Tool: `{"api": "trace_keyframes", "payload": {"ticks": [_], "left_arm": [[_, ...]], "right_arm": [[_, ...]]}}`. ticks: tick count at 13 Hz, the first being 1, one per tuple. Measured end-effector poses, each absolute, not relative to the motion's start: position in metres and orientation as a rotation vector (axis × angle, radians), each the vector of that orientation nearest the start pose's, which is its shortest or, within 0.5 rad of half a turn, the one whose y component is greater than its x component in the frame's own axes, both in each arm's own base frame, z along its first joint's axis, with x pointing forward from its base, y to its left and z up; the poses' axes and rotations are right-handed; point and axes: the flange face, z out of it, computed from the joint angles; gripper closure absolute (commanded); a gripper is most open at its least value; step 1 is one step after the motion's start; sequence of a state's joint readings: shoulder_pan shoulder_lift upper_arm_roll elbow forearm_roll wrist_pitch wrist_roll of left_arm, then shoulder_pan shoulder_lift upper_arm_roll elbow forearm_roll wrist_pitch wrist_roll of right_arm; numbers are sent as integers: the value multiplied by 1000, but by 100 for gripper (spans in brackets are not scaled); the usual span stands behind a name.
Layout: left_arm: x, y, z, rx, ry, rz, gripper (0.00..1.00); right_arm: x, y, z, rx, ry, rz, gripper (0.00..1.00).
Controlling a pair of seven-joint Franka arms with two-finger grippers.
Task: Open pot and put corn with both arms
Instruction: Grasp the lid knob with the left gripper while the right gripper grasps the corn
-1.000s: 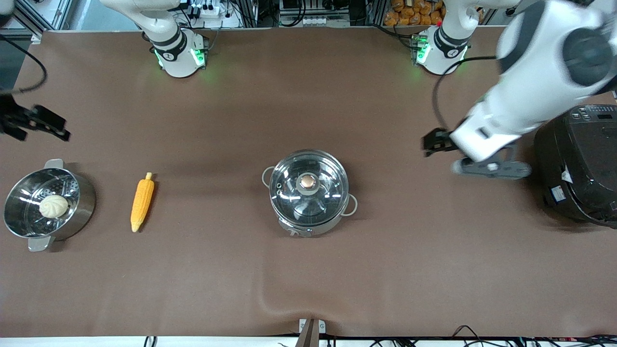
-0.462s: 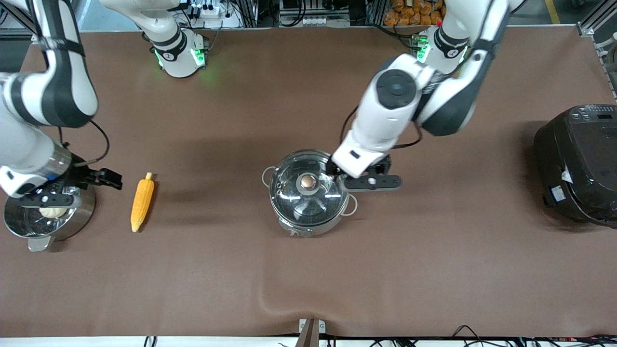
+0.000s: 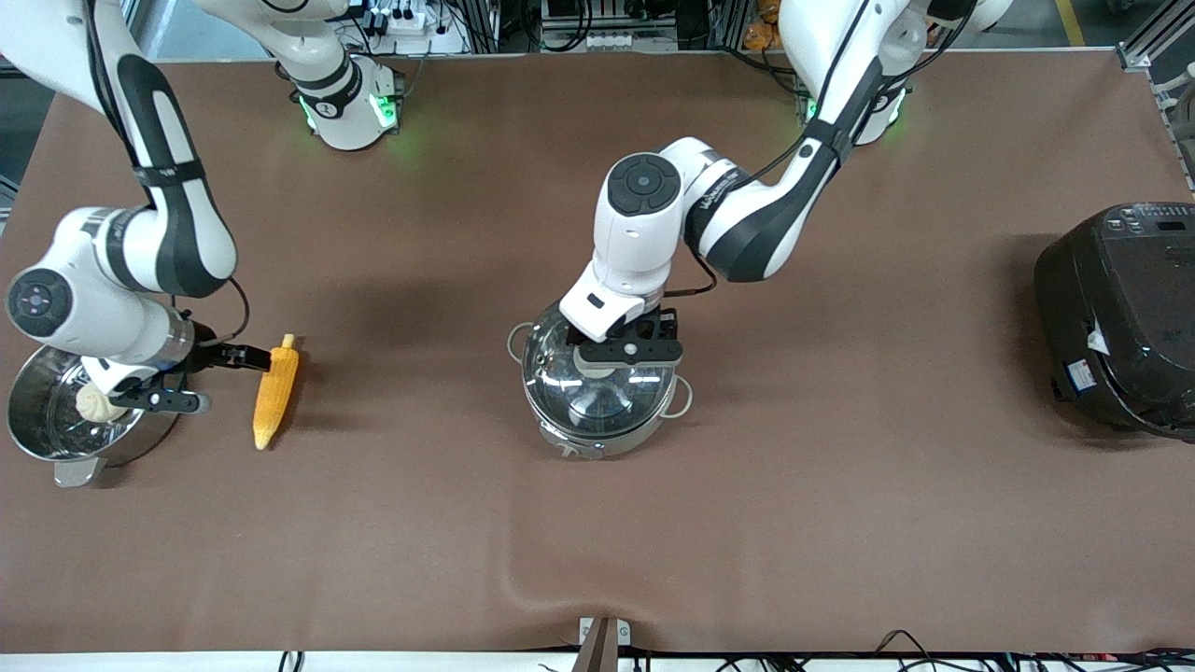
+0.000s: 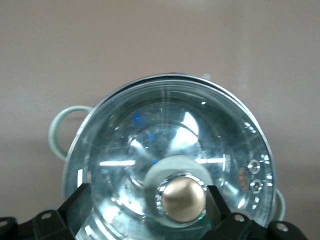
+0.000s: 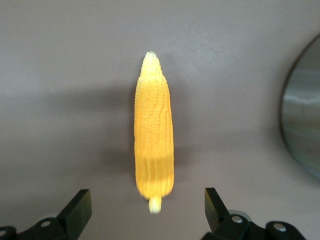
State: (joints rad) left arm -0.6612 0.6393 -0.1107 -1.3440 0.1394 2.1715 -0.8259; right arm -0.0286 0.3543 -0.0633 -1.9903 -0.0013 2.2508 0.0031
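Corn (image 3: 276, 396) lies on the brown worktop (image 3: 840, 523), the right claw (image 5: 145, 212) wide open over its stub end. The left claw (image 4: 147, 207), open, straddles the knob (image 4: 183, 200) of the lidded pot (image 3: 597, 392) mid-worktop.

corn (image 5: 153, 145) yellow-orange, pale stub | pot (image 3: 597, 415) shiny steel | knob (image 4: 182, 200) copper

Brown table (image 3: 840, 523) carries pot (image 3: 597, 411), corn (image 3: 275, 397), steamer pot (image 3: 56, 425), black cooker (image 3: 1120, 317).
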Motion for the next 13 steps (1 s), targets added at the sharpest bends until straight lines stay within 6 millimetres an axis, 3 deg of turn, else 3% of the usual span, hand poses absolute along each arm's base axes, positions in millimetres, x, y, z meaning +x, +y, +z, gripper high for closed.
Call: {"api": "trace_keyframes", "payload": {"ticks": [3, 4, 6, 7, 8, 9, 10, 11, 12, 13], "left_arm": [[552, -513, 368, -3240, -11, -332, 0], [551, -517, 366, -3233, -2, -344, 0], [543, -528, 356, -3214, 27, -349, 0], [539, -532, 352, -3210, 37, -345, 0], [538, -534, 349, -3207, 42, -344, 0], [538, -534, 348, -3206, 42, -343, 4], [539, -533, 347, -3205, 39, -343, 46], [539, -533, 347, -3206, 25, -343, 99], [539, -533, 347, -3208, -4, -342, 100], [539, -533, 348, -3209, -17, -342, 100]], "right_arm": [[591, -57, 219, -3157, 161, 173, 0], [589, -59, 204, -3156, 165, 196, 7], [586, -60, 181, -3155, 169, 226, 30], [586, -60, 175, -3156, 167, 223, 47], [588, -60, 175, -3157, 166, 214, 68], [592, -60, 181, -3158, 165, 206, 77], [598, -60, 191, -3156, 162, 214, 83], [604, -60, 205, -3156, 159, 212, 92], [610, -59, 219, -3156, 154, 196, 100], [613, -56, 231, -3155, 143, 184, 100]]}}
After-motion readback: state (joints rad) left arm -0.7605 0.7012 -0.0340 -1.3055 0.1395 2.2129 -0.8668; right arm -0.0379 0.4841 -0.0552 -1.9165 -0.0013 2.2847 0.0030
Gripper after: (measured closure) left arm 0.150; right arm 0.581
